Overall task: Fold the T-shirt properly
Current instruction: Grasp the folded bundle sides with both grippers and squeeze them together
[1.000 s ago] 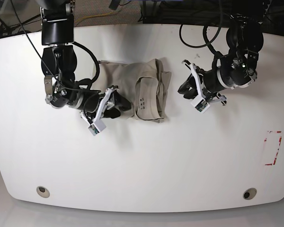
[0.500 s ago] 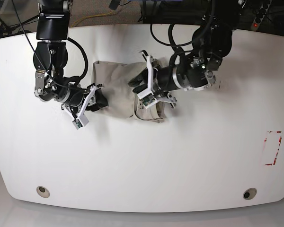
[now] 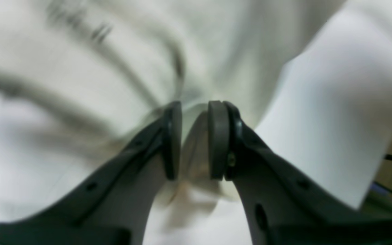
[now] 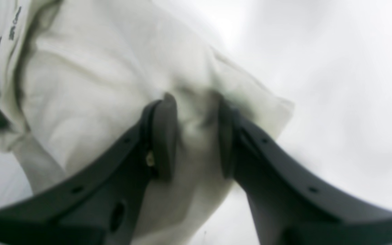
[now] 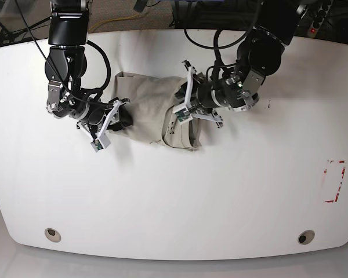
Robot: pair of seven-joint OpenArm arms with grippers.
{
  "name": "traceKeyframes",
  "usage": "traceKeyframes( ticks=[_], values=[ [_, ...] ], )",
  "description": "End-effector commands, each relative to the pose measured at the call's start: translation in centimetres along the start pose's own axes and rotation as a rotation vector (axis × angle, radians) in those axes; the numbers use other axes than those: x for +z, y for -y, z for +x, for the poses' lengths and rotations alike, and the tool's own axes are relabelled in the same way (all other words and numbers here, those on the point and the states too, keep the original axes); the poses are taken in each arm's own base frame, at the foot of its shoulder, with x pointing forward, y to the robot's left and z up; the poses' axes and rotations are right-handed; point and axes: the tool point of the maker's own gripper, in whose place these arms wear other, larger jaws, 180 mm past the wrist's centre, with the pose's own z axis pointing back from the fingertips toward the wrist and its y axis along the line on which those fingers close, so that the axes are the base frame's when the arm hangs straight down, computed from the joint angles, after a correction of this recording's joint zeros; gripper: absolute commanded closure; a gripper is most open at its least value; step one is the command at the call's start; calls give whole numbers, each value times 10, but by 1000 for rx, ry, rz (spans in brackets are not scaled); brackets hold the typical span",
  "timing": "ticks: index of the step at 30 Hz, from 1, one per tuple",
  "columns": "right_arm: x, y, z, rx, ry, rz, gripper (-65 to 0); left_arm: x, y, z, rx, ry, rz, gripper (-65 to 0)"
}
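- The wrinkled beige cotton short-sleeved T-shirt point(image 5: 156, 110) lies bunched in a compact, partly folded heap on the upper middle of the white rounded tabletop point(image 5: 174, 197), between the two arms.
- A folded panel with small dark printed marks point(image 5: 174, 123) forms the heap's near edge on the base view's right side; the same marks show blurred in the right wrist view point(image 4: 14, 23).
- The right gripper point(image 5: 120, 119), on the base view's left, sits at the T-shirt's left edge. In the right wrist view its dark fingers point(image 4: 163, 136) stand at a narrow setting with a raised ridge of cloth point(image 4: 196, 129) gathered between them; the pads press into that ridge.
- The left gripper point(image 5: 182, 107), on the base view's right, rests on the heap's right half. In the left wrist view its dark grey pads point(image 3: 218, 139) are close together with a thin fold of cloth point(image 3: 194, 136) between them; the view is blurred, so firm contact cannot be confirmed.
- A red-outlined rectangular marking point(image 5: 334, 180) lies near the tabletop's right edge, well apart from the T-shirt.
- Two round metal insets point(image 5: 53, 234) sit near the front corners.
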Motion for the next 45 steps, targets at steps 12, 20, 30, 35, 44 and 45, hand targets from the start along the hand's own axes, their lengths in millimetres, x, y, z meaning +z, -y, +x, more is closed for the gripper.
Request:
traceKeyframes(
  ticks=[12,20,30,35,44,45],
  values=[
    [13,-11,25,120,68,29,-181,66,-123,-39,67,-23,234,-121],
    [34,-26,54,222,133,1,-182,102,-128,-6,-11,24,335,-121],
    [26,15,53,269,41,-136,-182,55,-32,38,-90,116,125,-121],
    [8,25,36,223,27,-117,-182,28,2,28,-113,63,21,-121],
    [-3,29,6,155,11,-90,-181,4,-21,-26,-15,-86,30,-121],
    [-2,28,5,157,9,-89,-181,3,-30,-26,-2,-79,45,-121]
  ],
)
